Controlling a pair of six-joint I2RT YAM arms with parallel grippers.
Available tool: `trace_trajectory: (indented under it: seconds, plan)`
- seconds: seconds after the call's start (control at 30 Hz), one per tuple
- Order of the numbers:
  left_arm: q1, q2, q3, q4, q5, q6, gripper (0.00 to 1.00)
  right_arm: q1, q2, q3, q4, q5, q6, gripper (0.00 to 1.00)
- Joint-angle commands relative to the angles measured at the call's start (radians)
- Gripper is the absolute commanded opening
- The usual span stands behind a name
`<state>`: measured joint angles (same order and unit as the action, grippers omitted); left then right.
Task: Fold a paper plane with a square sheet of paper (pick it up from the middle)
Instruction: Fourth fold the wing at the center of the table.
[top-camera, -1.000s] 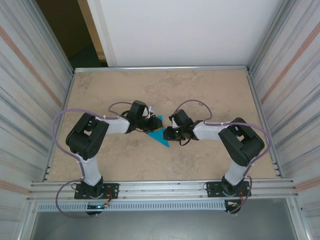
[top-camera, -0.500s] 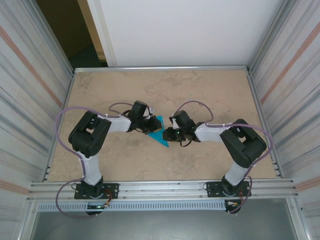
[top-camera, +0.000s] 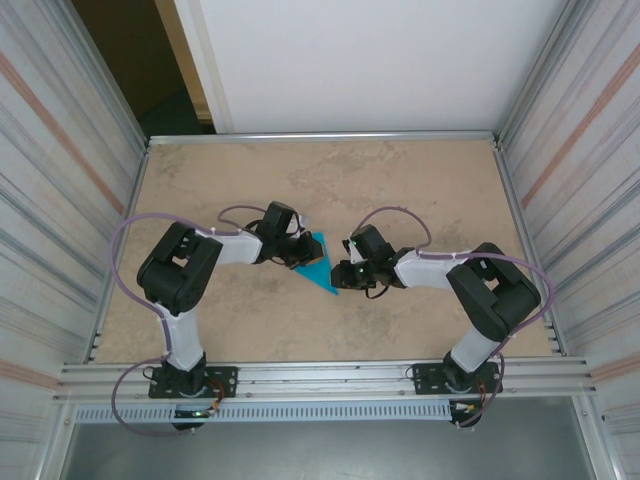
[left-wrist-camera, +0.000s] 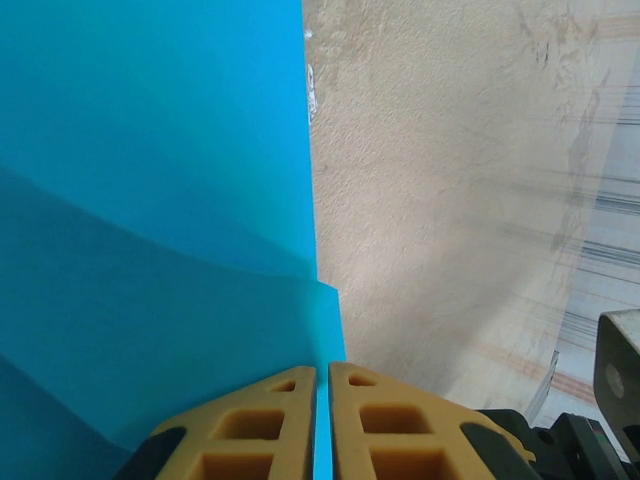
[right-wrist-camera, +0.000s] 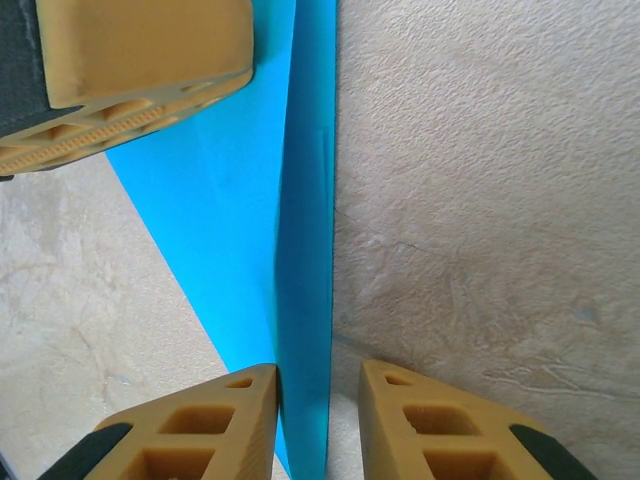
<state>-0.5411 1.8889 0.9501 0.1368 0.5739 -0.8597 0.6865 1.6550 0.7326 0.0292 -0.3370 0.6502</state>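
The left gripper (left-wrist-camera: 322, 385) pinches the blue paper (left-wrist-camera: 150, 200) tight; the right gripper (right-wrist-camera: 318, 385) straddles its raised fold, jaws apart — closing off-line could skew the crease or tear it

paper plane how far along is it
Early to midway. Done: the paper is folded into a pointed triangle with layered flaps. In hand: left jaws pinch it shut; right jaws stand open astride a raised folded edge. Still to do: probably the narrowing folds.
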Motion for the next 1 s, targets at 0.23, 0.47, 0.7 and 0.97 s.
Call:
trace_trajectory:
  seconds: [0.23,0.47,0.7,0.97]
  plan:
    - [-0.003,0.026,0.030,-0.013,-0.017,0.021,0.12,0.021,0.073,0.001,-0.088,0.015,0.009,0.22]
    - [-0.002,0.032,0.037,-0.019,-0.013,0.022,0.12,0.024,0.080,0.006,-0.082,0.007,0.014,0.22]
    - [-0.002,0.027,0.033,-0.014,-0.005,0.027,0.12,0.011,-0.093,0.004,-0.078,0.013,0.028,0.30]
    - [-0.002,0.033,0.035,-0.013,0.000,0.027,0.12,0.000,-0.081,0.032,-0.021,-0.108,0.002,0.22]
